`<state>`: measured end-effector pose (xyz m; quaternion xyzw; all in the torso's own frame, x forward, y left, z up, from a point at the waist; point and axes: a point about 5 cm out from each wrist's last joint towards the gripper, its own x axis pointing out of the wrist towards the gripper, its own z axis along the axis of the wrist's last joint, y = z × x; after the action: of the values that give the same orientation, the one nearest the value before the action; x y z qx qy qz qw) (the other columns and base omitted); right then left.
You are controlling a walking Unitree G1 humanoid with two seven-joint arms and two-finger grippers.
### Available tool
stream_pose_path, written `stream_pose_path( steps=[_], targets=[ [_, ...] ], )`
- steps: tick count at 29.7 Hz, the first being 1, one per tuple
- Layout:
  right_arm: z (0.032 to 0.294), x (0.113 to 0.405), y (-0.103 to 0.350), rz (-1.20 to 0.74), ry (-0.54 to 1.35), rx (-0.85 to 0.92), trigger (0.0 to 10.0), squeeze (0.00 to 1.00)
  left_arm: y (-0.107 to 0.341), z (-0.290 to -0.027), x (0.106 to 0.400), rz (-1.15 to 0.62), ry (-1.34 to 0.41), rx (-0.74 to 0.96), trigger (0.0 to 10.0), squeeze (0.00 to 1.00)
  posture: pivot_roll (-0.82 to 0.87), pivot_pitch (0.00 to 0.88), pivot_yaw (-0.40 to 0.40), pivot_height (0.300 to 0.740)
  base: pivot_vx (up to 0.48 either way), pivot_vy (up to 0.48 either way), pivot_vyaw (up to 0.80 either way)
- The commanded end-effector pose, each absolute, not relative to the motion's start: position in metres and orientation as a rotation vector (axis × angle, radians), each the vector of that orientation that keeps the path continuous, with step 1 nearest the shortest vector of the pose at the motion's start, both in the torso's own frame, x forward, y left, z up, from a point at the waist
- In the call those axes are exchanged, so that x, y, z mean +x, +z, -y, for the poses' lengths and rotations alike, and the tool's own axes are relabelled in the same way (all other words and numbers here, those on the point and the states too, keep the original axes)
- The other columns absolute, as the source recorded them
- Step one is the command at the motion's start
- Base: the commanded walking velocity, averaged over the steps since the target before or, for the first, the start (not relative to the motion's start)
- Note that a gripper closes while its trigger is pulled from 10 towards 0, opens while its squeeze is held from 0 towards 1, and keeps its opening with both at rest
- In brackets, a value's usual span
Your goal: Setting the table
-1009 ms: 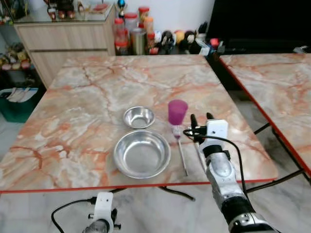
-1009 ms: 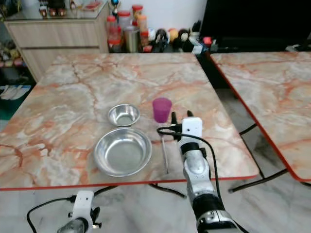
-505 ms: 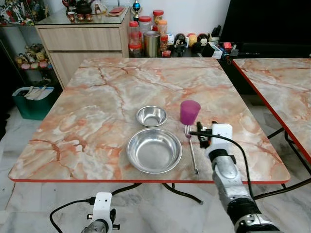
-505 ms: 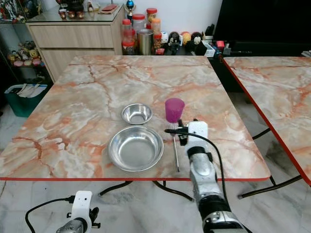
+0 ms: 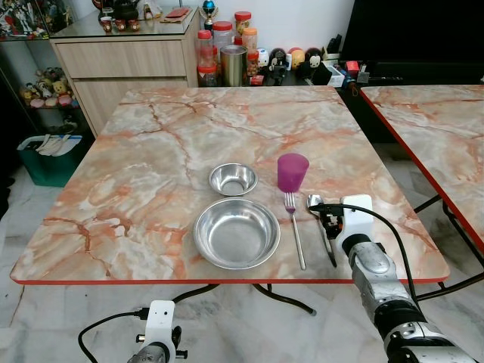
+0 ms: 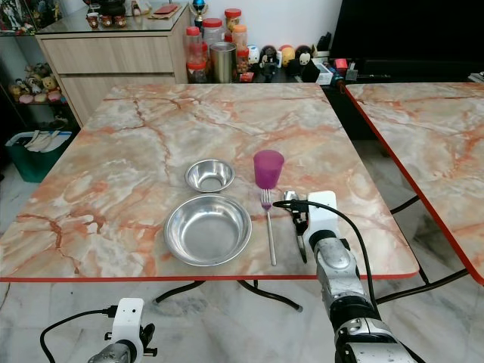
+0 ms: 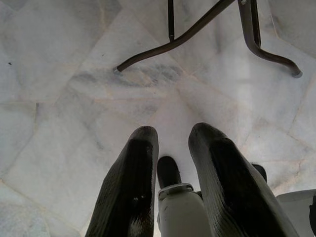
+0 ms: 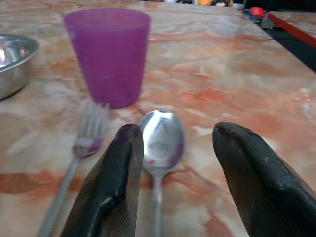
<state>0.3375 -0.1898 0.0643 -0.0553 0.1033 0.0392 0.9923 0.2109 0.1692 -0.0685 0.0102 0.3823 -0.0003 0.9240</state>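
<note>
On the marble table point(image 5: 151, 166) a small steel bowl point(image 5: 233, 178) sits behind a large steel bowl point(image 5: 237, 232). A purple cup point(image 5: 292, 172) stands to their right. In front of the cup a fork point(image 5: 295, 234) and a spoon point(image 5: 321, 227) lie side by side. My right gripper point(image 5: 330, 221) rests low at the table's front right, open, its fingers either side of the spoon's handle. The right wrist view has the spoon point(image 8: 160, 140) lying flat between the fingertips, with the cup point(image 8: 107, 54) and fork point(image 8: 84, 143) beyond. My left gripper point(image 7: 173, 148) hangs open below the table edge.
A second marble table point(image 5: 439, 121) stands to the right across a narrow gap. Behind the table are a wooden cabinet point(image 5: 128, 64), jars point(image 5: 227, 53) and a green bin point(image 5: 49, 155). Table legs point(image 7: 197, 29) cross the tiled floor under the left gripper.
The camera has shifted. My right gripper has come down toward the table, and the spoon now lies in plain sight on the table to the right of the fork.
</note>
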Motion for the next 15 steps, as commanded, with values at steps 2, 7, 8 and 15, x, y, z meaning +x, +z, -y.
stream_pose_path(
  steps=[2, 7, 8, 15],
  targets=[
    [0.184, 0.340, 0.066, -0.211, 0.094, -0.091, 10.0, 0.00, -0.071, -0.171, 0.208, -0.801, 0.003, 0.018, 10.0, 0.00, -0.01, 0.000, 0.002, 0.740, 0.000, 0.000, 0.00],
    [0.180, 0.336, 0.059, -0.229, 0.097, -0.081, 10.0, 0.00, -0.071, -0.172, 0.207, -0.803, 0.000, 0.022, 10.0, 0.00, -0.01, 0.000, 0.013, 0.740, 0.000, 0.000, 0.00],
    [0.180, 0.335, 0.058, -0.232, 0.093, -0.079, 10.0, 0.00, -0.071, -0.172, 0.206, -0.804, -0.001, 0.023, 10.0, 0.00, -0.01, 0.000, 0.015, 0.740, 0.000, 0.000, 0.00],
    [0.181, 0.333, 0.053, -0.248, 0.049, -0.078, 10.0, 0.00, -0.072, -0.173, 0.205, -0.809, -0.008, 0.029, 10.0, 0.00, -0.01, 0.000, 0.015, 0.740, 0.000, 0.000, 0.00]
  ],
)
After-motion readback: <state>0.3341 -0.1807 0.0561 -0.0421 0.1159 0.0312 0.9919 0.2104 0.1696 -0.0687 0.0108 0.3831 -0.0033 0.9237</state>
